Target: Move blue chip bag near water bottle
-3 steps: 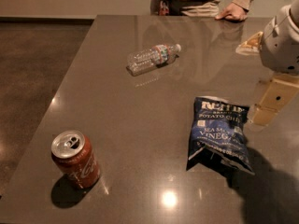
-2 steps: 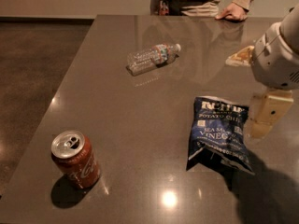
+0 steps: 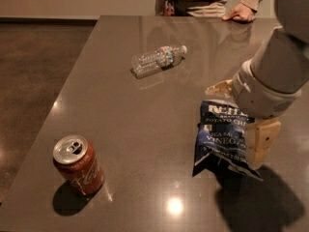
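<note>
The blue chip bag [image 3: 223, 140] lies flat on the dark table at the right front, its white lettering facing up. The water bottle [image 3: 158, 59] lies on its side toward the far middle of the table, well apart from the bag. My gripper [image 3: 235, 125] hangs low over the bag from the right. Its fingers are spread open. One tan finger [image 3: 219, 88] is at the bag's top edge and the other [image 3: 261, 143] is along its right side. The wrist hides the bag's upper right corner.
A red soda can [image 3: 78, 164] stands upright near the table's front left corner. A person stands at the far edge with a hand [image 3: 237, 15] resting on the table [image 3: 120, 115]. The table's left edge drops to a dark floor.
My arm has come down and to the left, from beside the bag's right edge to over the bag, with the fingers now straddling it. The bag, bottle and can have not moved.
</note>
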### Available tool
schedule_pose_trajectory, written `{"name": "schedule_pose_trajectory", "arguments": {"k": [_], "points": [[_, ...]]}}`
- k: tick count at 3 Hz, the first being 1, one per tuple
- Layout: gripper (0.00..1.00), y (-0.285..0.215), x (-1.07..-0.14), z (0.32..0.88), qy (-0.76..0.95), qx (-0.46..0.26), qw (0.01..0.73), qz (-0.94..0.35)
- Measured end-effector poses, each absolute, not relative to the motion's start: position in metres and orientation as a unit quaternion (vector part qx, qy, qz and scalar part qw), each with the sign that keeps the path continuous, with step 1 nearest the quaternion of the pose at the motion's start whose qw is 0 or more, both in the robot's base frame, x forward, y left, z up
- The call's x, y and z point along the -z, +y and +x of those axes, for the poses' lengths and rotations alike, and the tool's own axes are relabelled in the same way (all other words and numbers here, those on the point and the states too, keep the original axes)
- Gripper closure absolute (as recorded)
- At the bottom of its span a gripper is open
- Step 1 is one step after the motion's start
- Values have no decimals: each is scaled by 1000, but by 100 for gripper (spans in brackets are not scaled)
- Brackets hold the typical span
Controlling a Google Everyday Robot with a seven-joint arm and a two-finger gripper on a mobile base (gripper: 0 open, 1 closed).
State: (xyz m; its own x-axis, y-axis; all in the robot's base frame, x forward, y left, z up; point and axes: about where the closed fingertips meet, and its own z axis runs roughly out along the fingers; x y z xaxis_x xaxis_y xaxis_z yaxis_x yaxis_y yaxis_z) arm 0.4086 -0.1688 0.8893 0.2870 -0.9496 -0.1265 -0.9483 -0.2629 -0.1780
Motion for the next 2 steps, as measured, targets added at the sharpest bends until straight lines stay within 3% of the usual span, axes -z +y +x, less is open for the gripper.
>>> {"name": "schedule_pose_trajectory", "arguments": {"k": [2], "points": [[0, -162, -861, 403, 513, -8, 64, -856]]}}
